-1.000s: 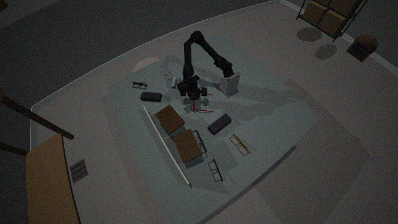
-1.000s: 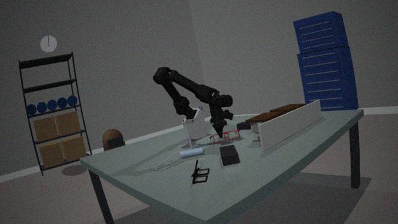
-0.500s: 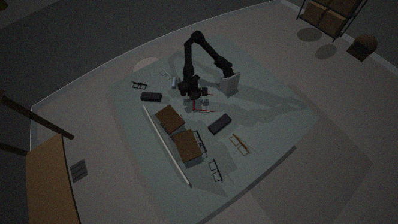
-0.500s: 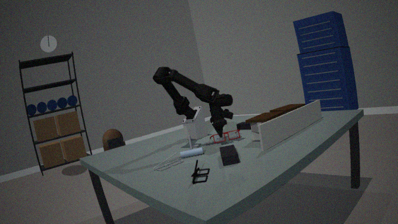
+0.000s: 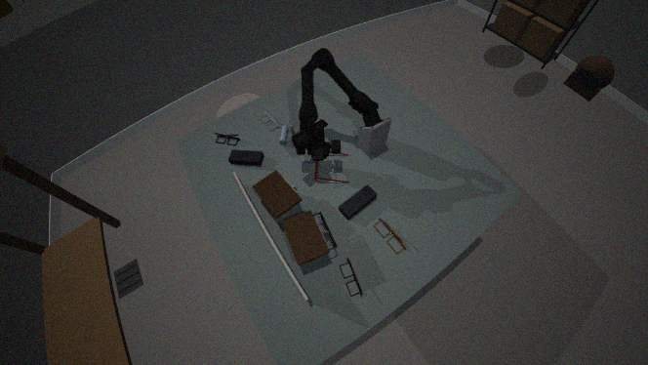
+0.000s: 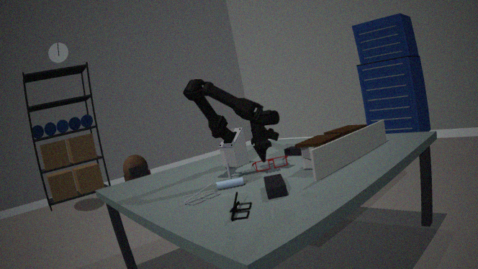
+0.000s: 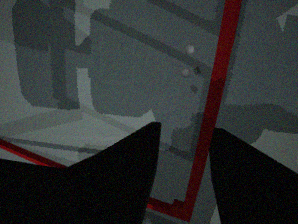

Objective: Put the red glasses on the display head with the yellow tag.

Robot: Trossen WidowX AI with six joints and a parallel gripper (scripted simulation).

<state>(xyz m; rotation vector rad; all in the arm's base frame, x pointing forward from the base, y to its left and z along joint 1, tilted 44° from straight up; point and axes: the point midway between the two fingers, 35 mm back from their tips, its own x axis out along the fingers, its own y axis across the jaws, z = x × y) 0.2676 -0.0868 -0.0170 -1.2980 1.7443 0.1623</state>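
The red glasses (image 5: 316, 172) (image 7: 215, 90) are front of my arm's base, at or just above the table top; temples point toward the right in the top view. My gripper (image 6: 264, 160) (image 7: 185, 135) is partly open, fingertips on either side of a red bar of the glasses, low over the table. Two brown-topped blocks (image 5: 277, 193) (image 5: 305, 237) look like the display heads. The nearer block in the top view has dark glasses (image 5: 326, 230) at its front. I cannot make out the yellow tag; the fronts are mostly hidden.
A long white board (image 5: 269, 236) (image 6: 349, 151) stands behind the heads. Dark cases (image 5: 246, 157) (image 5: 358, 201) lie on both sides. Orange glasses (image 5: 396, 238), other black glasses (image 5: 354, 278) and a pale cylinder (image 5: 283, 134) (image 6: 230, 183) also lie on the table.
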